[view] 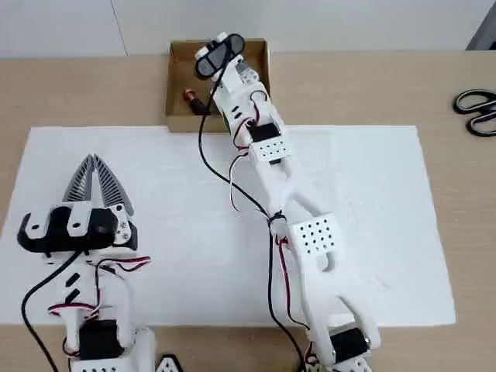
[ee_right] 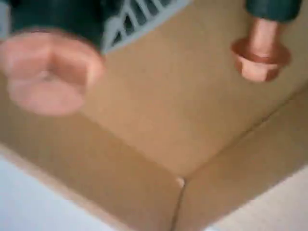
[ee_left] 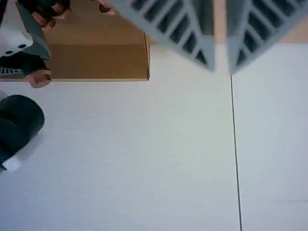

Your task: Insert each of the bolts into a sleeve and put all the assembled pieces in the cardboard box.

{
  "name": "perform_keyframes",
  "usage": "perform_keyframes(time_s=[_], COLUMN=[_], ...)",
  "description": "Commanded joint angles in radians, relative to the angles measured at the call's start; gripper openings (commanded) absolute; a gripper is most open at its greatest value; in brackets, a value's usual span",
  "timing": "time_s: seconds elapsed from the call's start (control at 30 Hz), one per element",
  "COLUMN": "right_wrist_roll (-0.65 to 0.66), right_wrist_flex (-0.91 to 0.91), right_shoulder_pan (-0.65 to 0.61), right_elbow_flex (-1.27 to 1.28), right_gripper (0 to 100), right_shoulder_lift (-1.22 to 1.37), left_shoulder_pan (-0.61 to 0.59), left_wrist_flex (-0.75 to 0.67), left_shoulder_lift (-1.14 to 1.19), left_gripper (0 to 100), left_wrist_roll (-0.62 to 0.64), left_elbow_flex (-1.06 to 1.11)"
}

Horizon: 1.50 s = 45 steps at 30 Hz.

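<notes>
- The white sheet point(view: 194, 232) covers most of the table point(view: 77, 85) in front of me. Scissors point(view: 477, 112) lie off at the far edge.
- The cardboard box point(view: 180, 70) sits just beyond the sheet, with the right arm stretched out over it.
- My left gripper point(view: 93, 163) hangs above the sheet, well away from the box. Its fingers are drawn together with nothing between them.
- My right gripper point(ee_right: 91, 33) is inside the box mouth and looks clamped on the dark sleeve of an assembled piece point(ee_right: 48, 72), copper bolt head toward the camera.
- A second assembled piece point(ee_right: 262, 53) rests on the box floor near a side wall.
- I'd expect these pieces to be rigid and dense for their size. I judge the sleeve the better place to grip, since the bolt's flanged head looks slick. Tipped head-down, the bolt might slide out.
</notes>
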Motion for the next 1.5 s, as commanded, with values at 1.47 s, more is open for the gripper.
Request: perform_keyframes(time_s=[1.47], right_wrist_roll=[-0.051], right_wrist_flex=[0.975], right_shoulder_pan=[0.004], right_elbow_flex=[-0.62], right_gripper=[16.6], right_shoulder_lift=[-0.176], left_shoulder_pan=[0.005], left_wrist_flex=[0.015], left_shoulder_lift=[-0.011], left_gripper=[1], left_wrist_roll=[0.006], left_elbow_flex=[-0.002])
